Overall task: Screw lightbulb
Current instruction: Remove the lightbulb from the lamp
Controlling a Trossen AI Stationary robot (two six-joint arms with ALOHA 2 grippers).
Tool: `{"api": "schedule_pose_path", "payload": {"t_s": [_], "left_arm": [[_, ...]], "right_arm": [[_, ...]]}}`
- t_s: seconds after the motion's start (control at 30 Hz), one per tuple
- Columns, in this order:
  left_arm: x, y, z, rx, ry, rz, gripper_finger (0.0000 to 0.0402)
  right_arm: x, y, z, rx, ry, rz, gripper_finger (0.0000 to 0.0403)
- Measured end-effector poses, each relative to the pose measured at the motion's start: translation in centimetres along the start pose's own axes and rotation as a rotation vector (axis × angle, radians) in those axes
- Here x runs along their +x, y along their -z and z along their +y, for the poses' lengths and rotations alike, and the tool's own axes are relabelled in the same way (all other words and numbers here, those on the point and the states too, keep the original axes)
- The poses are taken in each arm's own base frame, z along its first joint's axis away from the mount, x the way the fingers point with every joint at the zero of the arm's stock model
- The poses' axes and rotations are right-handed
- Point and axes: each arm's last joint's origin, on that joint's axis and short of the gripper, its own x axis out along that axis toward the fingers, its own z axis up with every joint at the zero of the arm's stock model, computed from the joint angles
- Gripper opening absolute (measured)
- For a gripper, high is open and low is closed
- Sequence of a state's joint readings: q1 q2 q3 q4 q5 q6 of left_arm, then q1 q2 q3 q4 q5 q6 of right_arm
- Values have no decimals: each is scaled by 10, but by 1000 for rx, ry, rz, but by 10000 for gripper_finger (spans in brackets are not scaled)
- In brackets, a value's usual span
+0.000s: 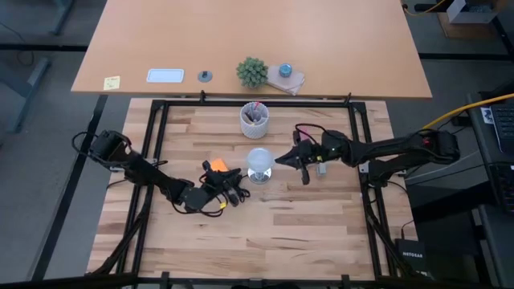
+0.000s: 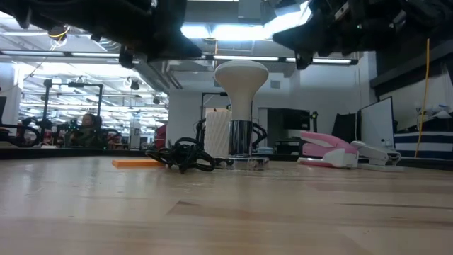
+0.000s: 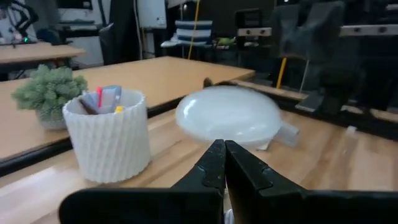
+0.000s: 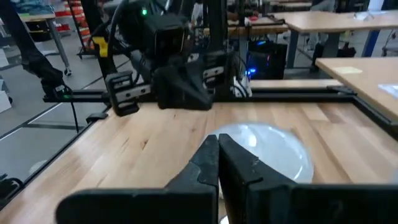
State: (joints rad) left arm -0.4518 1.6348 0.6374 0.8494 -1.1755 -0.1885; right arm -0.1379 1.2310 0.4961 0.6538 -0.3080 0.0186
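Fingers: both pairs pressed tight together, nothing between them, neither one gripping anything.
Left gripper [image 1: 238, 195]: down at roughly 8 o'clock from the lightbulb [image 1: 259, 160], close beside it, tips aimed its way; from the left wrist the closed fingers [image 3: 214, 163] sit right under the white dome [image 3: 228, 115].
Right gripper [image 1: 283, 160]: in at 3 o'clock of the bulb, tip very near its rim; whether it touches, cannot tell. From the right wrist, the shut fingers [image 4: 210, 155] point at the dome [image 4: 267, 149].
Lightbulb: upright near the middle of the table [image 1: 305, 233], wide end up, narrow neck down in a silvery fitting [image 2: 241, 139], as the low view shows [image 2: 241, 76].
Cup of pens [image 1: 254, 119]: at 12 o'clock from the bulb, apart from it.
Orange piece [image 1: 218, 165]: flat on the wood at 9 o'clock of the bulb.
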Motion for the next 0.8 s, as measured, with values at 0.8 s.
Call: {"api": "schedule_pose_path", "payload": {"t_s": [0.8], "left_arm": [[-23, -67, 2, 215, 56, -272, 1]], "right_arm": [[-38, -70, 12, -155, 42, -538, 5]]}}
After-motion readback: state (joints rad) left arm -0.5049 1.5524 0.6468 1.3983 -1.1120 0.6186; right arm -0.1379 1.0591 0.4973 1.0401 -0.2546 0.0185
